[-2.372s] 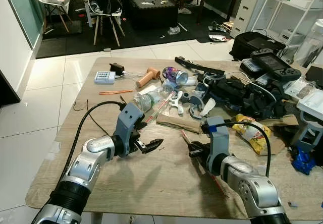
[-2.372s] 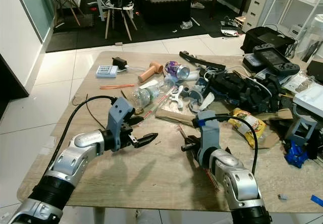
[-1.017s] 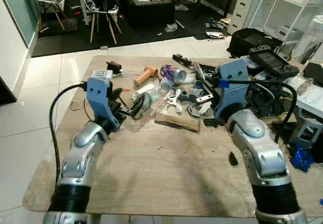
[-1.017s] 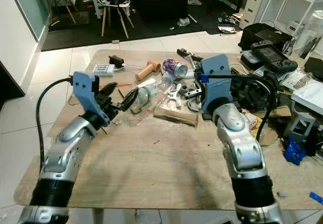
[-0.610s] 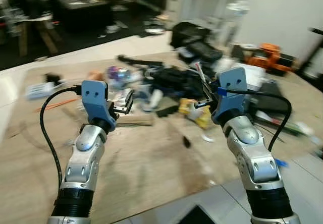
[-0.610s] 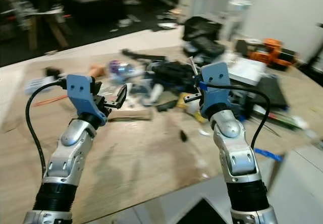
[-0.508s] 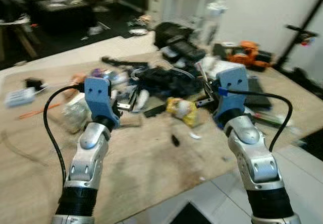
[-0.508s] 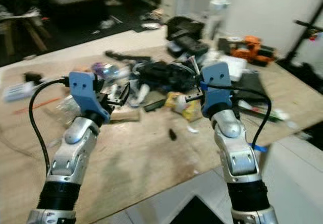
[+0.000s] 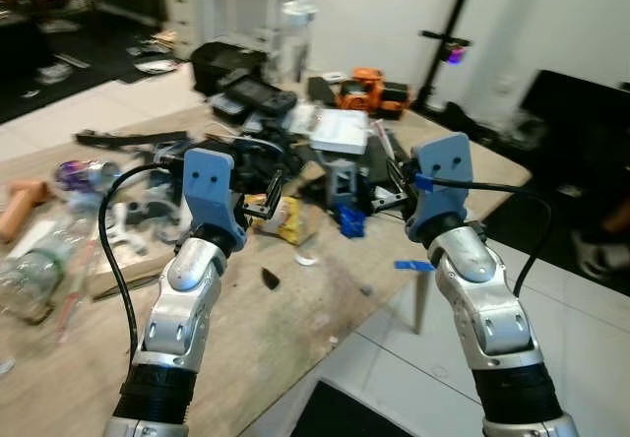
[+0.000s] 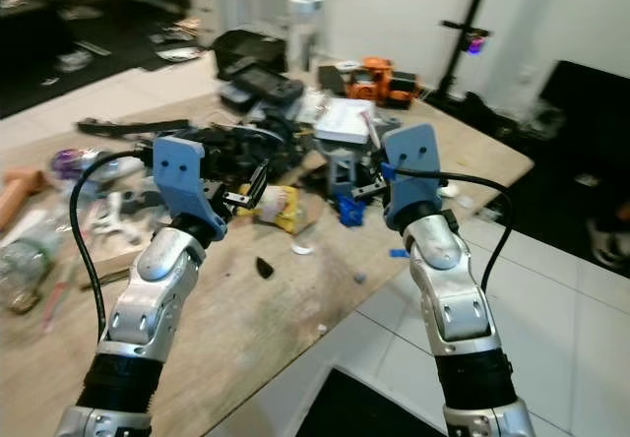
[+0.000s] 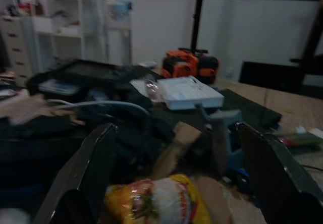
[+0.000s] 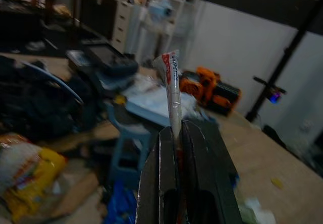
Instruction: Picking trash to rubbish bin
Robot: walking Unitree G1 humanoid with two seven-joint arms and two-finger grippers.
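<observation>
Pinching thin paper straw [image 12: 171,93], right end effector [image 12: 177,133] clamped; left end effector [image 11: 176,178] wide open, empty.

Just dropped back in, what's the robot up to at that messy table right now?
The right gripper is raised, its jaws shut on a thin red-and-white straw wrapper. The left gripper is raised too, jaws open and empty, above the table. On the table lie a yellow snack bag, a crushed clear bottle and a tangle of black gear. A dark object, possibly the bin, shows at the frame's bottom edge.
</observation>
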